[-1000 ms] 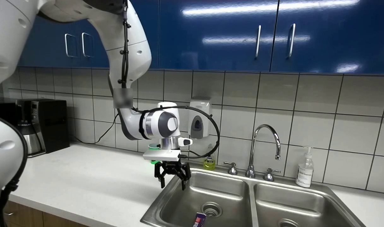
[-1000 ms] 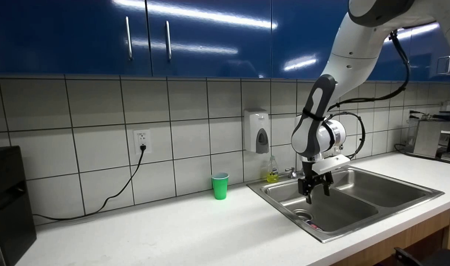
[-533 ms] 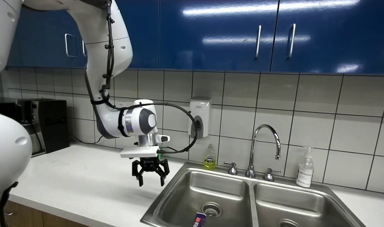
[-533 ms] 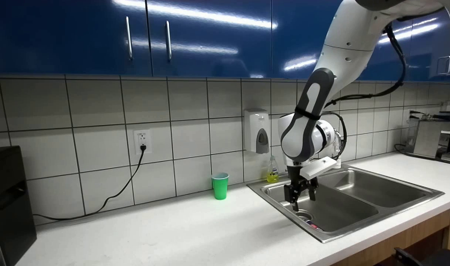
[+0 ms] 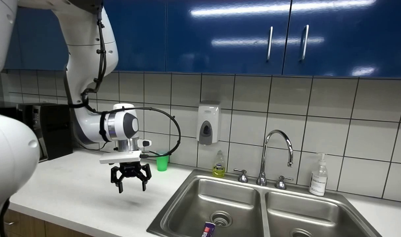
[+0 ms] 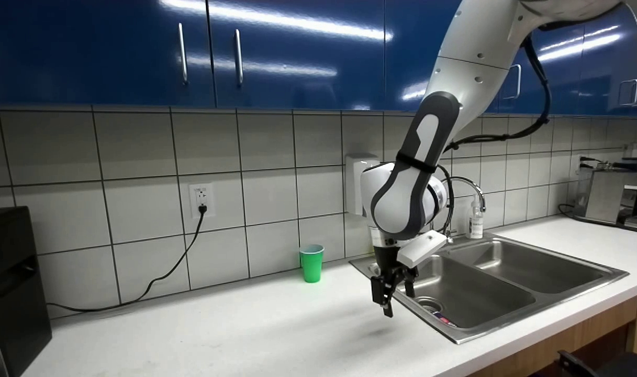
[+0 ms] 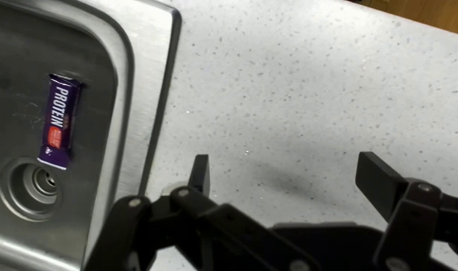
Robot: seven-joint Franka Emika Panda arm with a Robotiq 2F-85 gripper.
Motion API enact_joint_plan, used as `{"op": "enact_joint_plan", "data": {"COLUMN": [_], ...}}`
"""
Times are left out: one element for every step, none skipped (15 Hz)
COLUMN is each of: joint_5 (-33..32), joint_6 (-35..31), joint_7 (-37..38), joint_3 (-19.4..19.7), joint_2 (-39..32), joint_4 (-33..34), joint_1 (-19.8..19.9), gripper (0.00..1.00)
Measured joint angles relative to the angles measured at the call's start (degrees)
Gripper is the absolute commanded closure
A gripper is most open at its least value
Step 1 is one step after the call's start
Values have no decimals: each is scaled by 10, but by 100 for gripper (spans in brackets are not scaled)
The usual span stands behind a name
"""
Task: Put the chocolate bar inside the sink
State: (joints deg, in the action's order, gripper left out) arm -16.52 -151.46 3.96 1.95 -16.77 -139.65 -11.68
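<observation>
Gripper (image 5: 132,188) hangs over the counter (image 7: 289,94), fingers (image 7: 379,184) spread wide with nothing between them. Taking the wrist view as my clock, I find the bar (image 7: 60,122) between nine and ten from it, well apart, with the rim (image 7: 146,75) of the sink (image 5: 174,204) separating the two. That rim is what my next move turns on: the bar lies down in the basin (image 7: 10,56) nearer the gripper, so I judge the placing done and only a clean retreat left. In an exterior view the bar (image 5: 208,229) sits toward four from the gripper, so I would draw off toward ten there, leaving rim and bar alone. Back in the wrist view, the bar's long axis runs from just past twelve to just past six, while the fingers face each other roughly nine to three; were I to reach for it, I expect they could straddle its width with little turning. Its six o'clock end reaches the edge of the drain (image 7: 31,190); whether it overhangs I cannot tell. It is a slim, flat oblong in dark purple wrapper, PROTEIN in white letters along its length, a red patch toward the drain end, the finer print too small to read.
</observation>
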Motion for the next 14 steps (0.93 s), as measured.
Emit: {"op": "enact_joint_plan", "data": {"joint_5": [0,0,0,0,0,0,0,0,0,0,0,0,0,0], "joint_6": [0,0,0,0,0,-1,-2,-3,-6,-7,-7,-7,-7,-7], "joint_7": [4,9,16,27,41,55,72,90,106,120,132,142,151,157], "joint_3": [-6,-12,-17,-21,-24,-25,-26,-26,-26,-26,-26,-26,-26,-26], "joint_2": [0,0,0,0,0,0,0,1,1,2,2,3,3,3], "joint_4": [0,-1,-1,-2,-2,-3,-5,-6,-8,-10,-12,-13,-15,-16], "joint_1": [-6,-12,-17,-21,-26,-31,-34,-38,-41,-44,-47,-49,-51,-53], "gripper": [0,0,0,0,0,0,0,0,0,0,0,0,0,0]}}
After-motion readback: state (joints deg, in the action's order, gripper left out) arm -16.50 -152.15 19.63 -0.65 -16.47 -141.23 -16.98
